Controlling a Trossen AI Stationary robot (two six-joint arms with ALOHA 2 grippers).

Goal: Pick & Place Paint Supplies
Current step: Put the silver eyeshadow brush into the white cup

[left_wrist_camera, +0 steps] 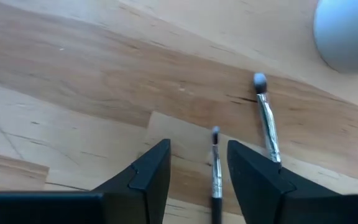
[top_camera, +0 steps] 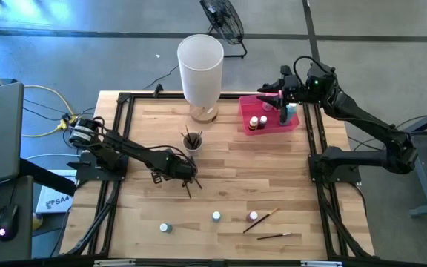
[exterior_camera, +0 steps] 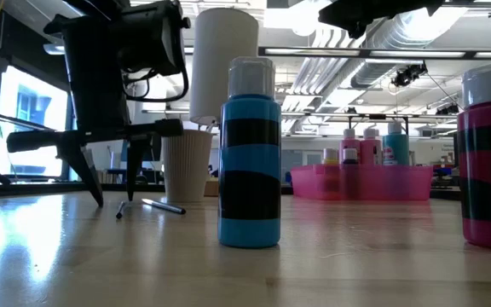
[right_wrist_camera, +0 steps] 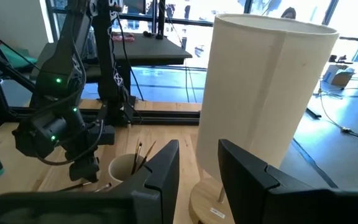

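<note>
Fingers of the left gripper [left_wrist_camera: 197, 180] are spread apart, low over the wooden bench [top_camera: 273, 170], with a thin paintbrush [left_wrist_camera: 215, 163] lying between them, not visibly pinched. A second paintbrush [left_wrist_camera: 265, 118] lies just beside it on the wood. From above, this gripper [top_camera: 186, 172] sits left of the bench's centre, just near of a small cup [top_camera: 192, 141] holding several dark brushes. Behind the cup, at the far edge, stands a tall white cylinder [top_camera: 201, 70].

Along the near edge, left to right, stand three tiny bottles [top_camera: 165, 227], [top_camera: 216, 216], [top_camera: 253, 216], then two loose paintbrushes [top_camera: 259, 221], [top_camera: 274, 236].

At the far right sits a pink tray [top_camera: 267, 124] holding small bottles [top_camera: 258, 122]. The right gripper [top_camera: 282, 100] hangs over the tray; its fingers [right_wrist_camera: 160, 171] stand parted in its own camera with nothing seen between them.
</note>
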